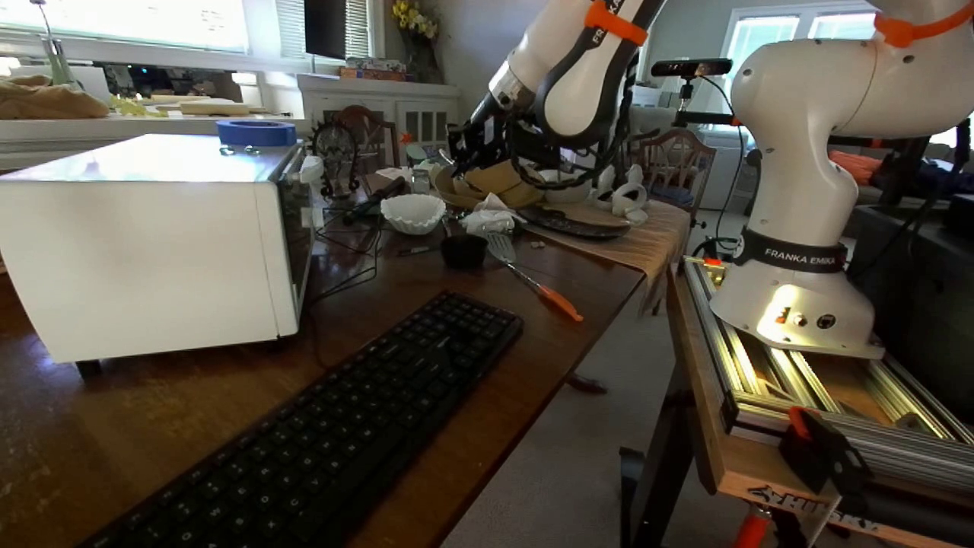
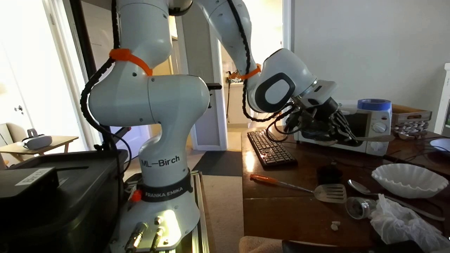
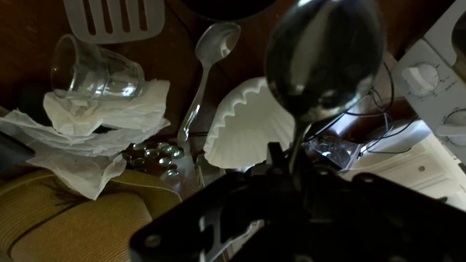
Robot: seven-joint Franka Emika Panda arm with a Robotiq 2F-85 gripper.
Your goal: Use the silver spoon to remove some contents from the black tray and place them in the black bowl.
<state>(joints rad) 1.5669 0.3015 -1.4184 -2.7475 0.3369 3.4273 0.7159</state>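
My gripper (image 3: 291, 163) is shut on the handle of a silver spoon (image 3: 324, 62). The spoon's shiny head points away from the fingers, and I make out nothing on the face seen in the wrist view. In an exterior view the spoon (image 2: 375, 138) lies nearly level, held by the gripper (image 2: 353, 140) well above the table. The gripper also shows in an exterior view (image 1: 460, 161). The small black bowl (image 1: 464, 251) stands on the table, also here (image 2: 329, 174), and its edge shows in the wrist view (image 3: 229, 9). Its inside is too dark to read. I can make out the black tray in an exterior view.
A white fluted bowl (image 2: 409, 180), a second spoon (image 2: 358, 187), a slotted spatula (image 2: 330, 193), a tipped clear glass (image 2: 359, 208) and crumpled paper (image 2: 400, 218) surround the black bowl. A straw hat (image 3: 87, 218), keyboard (image 1: 342, 411) and white toaster oven (image 1: 144, 259) are nearby.
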